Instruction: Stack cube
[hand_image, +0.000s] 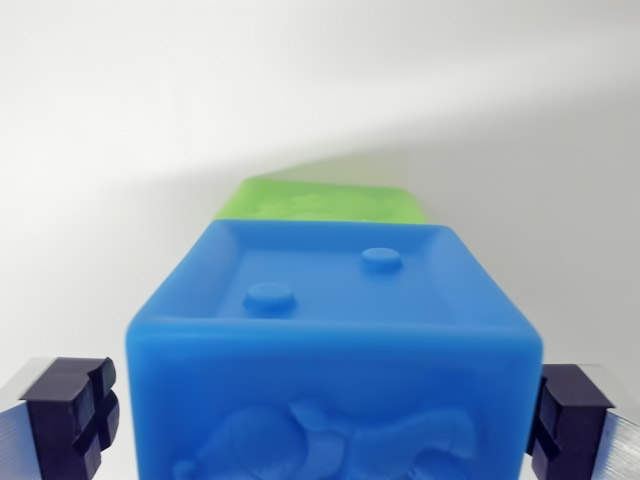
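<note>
Between fingers (75, 410): unlettered blue cube (335, 370).

So the bigger cube (335, 350) sits front and centre, filling the bottom middle of the wrist view, top face up with two little studs (325, 277) on it. Right behind it, partly hidden, there's a second cube (320, 200) peeking over its far edge. The gripper (320, 415) straddles the front cube, one finger (70, 415) off each side. Can't tell if they're touching it.
</note>
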